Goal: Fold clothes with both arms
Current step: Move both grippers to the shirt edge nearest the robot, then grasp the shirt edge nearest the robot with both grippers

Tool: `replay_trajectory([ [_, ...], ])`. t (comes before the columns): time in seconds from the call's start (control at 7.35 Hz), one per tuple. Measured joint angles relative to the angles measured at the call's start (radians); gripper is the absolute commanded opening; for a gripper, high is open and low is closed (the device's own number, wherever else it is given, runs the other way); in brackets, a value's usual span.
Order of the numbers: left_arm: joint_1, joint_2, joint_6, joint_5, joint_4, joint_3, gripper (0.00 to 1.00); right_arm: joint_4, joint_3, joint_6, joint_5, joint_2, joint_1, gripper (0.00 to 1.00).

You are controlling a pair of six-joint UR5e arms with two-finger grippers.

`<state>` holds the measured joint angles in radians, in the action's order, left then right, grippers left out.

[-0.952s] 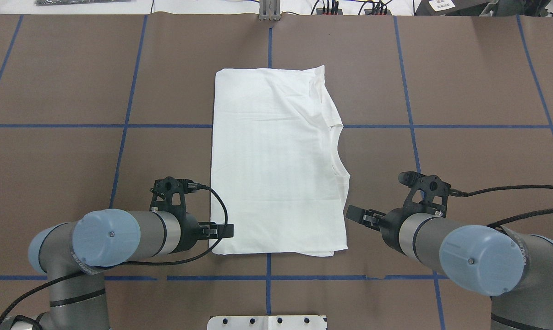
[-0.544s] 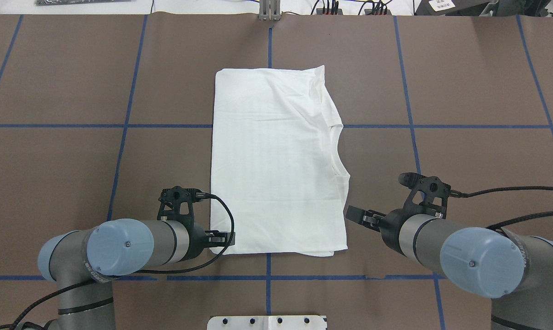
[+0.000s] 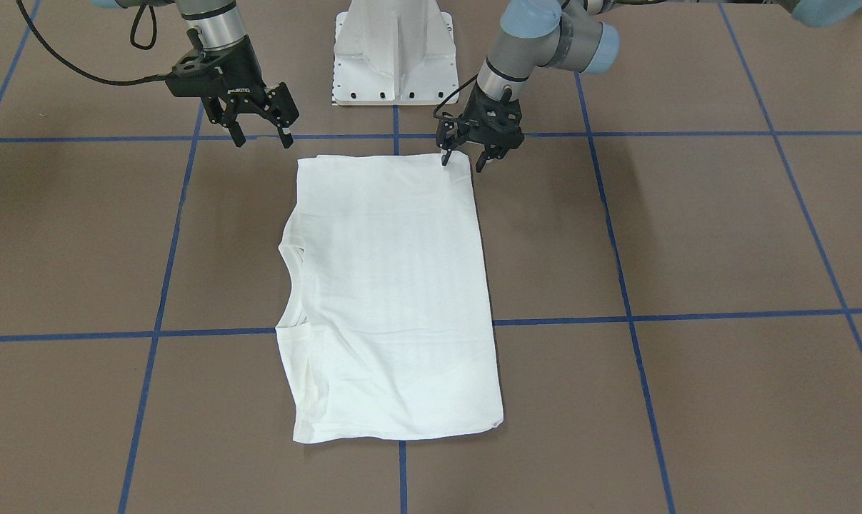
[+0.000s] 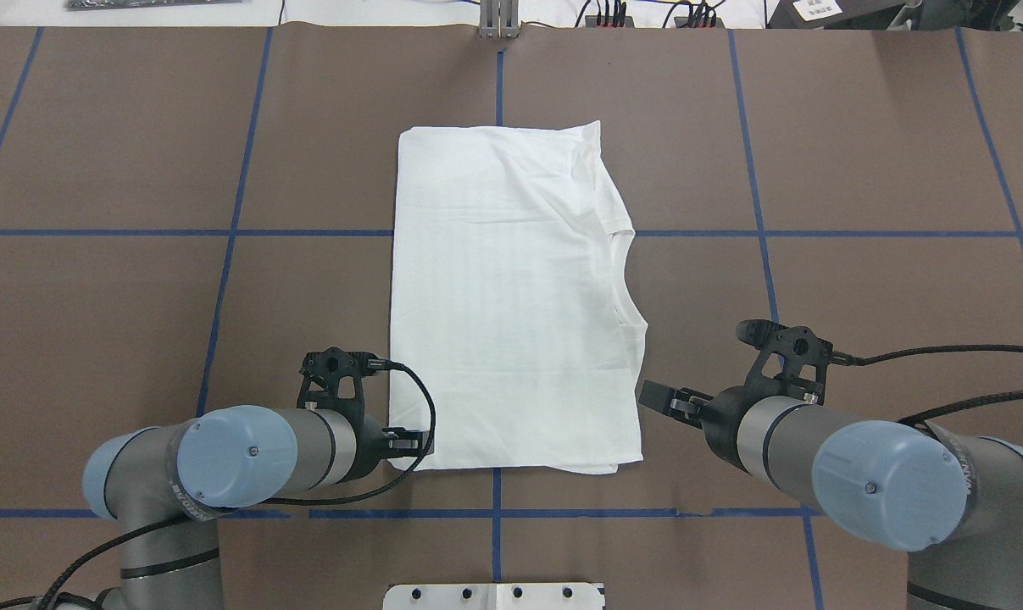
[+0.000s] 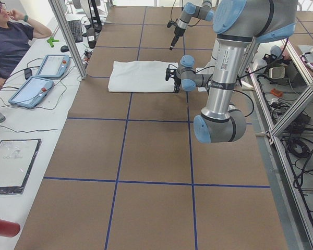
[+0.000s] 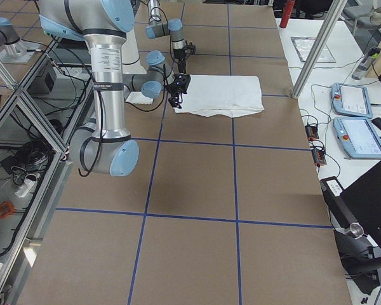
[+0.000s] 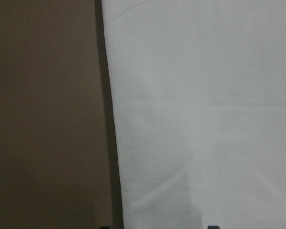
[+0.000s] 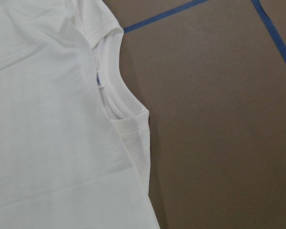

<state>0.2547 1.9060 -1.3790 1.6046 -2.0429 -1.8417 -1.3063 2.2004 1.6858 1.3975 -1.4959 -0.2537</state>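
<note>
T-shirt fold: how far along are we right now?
Done: the T-shirt lies flat as a long rectangle, no sleeves sticking out, collar on its right edge. In hand: the left gripper, open, sits at the near left corner; the right gripper, open, hangs off the near right corner, clear of the cloth. Left: gripping both near corners and, likely, folding the length over.

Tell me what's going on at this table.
A white T-shirt is partway through being folded. It lies flat on the brown table, already folded into a long rectangle, with the collar showing at one side edge. The left gripper is down at one of the shirt's corners on the robot's side, jaws open, one finger right at the fabric's edge. The right gripper hangs just off the other near corner, jaws open, holding nothing.
</note>
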Motion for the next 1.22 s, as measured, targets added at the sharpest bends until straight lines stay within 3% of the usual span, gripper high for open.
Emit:
replay_trajectory([
  [0.14, -0.005, 0.001, 0.0, 0.0, 0.0, 0.005, 0.66, 0.0, 0.0, 0.0, 0.0, -0.001, 0.0, 1.0],
  [0.27, -0.012, 0.003, 0.0, -0.001, 0.0, 0.007, 0.54, -0.001, -0.001, 0.001, 0.0, -0.002, 0.0, 1.0],
  [0.54, -0.027, 0.005, -0.003, -0.001, 0.001, 0.007, 0.0, -0.001, -0.001, 0.001, 0.0, -0.004, 0.001, 1.0],
  [0.95, -0.028, 0.007, -0.041, -0.002, 0.001, 0.0, 0.0, -0.001, -0.002, 0.001, 0.0, -0.003, 0.001, 0.99],
  [1.22, -0.019, 0.007, -0.046, -0.002, 0.001, -0.016, 0.0, -0.011, -0.002, 0.082, 0.0, 0.003, 0.007, 0.9],
])
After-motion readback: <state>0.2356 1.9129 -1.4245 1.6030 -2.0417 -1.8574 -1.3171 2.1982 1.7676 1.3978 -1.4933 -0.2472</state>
